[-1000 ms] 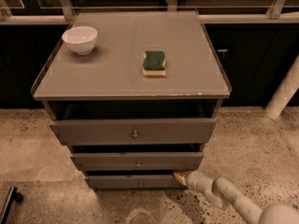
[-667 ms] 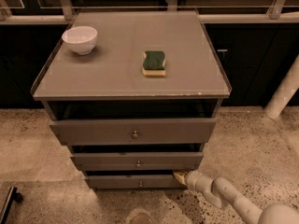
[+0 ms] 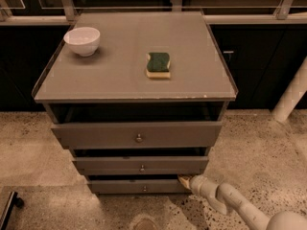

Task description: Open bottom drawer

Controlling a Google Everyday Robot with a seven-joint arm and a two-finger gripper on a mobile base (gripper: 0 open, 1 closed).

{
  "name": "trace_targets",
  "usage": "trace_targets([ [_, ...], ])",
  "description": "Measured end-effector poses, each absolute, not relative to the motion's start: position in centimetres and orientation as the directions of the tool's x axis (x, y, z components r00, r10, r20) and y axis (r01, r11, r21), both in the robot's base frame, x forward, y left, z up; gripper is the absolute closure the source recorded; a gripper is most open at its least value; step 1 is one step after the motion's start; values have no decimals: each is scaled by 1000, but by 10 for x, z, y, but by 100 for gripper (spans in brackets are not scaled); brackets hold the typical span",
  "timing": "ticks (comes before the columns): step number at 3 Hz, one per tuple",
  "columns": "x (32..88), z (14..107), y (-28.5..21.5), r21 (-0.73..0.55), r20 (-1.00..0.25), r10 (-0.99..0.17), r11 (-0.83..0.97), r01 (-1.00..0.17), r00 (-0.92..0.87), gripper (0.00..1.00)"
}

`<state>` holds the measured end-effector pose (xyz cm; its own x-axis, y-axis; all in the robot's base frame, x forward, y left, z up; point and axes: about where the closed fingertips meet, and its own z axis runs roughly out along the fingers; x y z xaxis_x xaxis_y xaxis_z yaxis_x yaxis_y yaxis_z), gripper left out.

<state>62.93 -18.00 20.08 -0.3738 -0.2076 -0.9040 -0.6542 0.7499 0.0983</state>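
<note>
The table (image 3: pixel 120 66) is flat grey, its bottom drawer (image 3: pixel 124 186) the same (silvery knob (image 3: pixel 144 189)); white bowl (image 3: pixel 82 40), green-and-yellow sponge (image 3: pixel 158 64), speckled beige floor (image 3: pixel 268 147); the cream tool (image 3: pixel 183 180) sits at that drawer's right end.

One grey cabinet (image 3: pixel 120 80) mid-frame, three drawers: one top drawer (image 3: pixel 96 135), one middle drawer (image 3: pixel 105 165), one bottom drawer (image 3: pixel 120 187), three round knobs (image 3: pixel 139 138), one white bowl (image 3: pixel 82 40) upper left, one green sponge (image 3: pixel 158 64) upper centre, one gripper (image 3: pixel 184 180) lower right, beside the bottom drawer's right end.
</note>
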Motion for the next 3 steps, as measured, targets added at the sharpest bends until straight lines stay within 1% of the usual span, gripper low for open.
trace_targets([
  [1,621,197,-163,72,-881,-294,693,-718,-371,100],
  [2,622,200,-163,72,-881,-294,692,-718,-371,100],
  [3,611,197,-152,90,-866,-317,663,-743,-387,100],
])
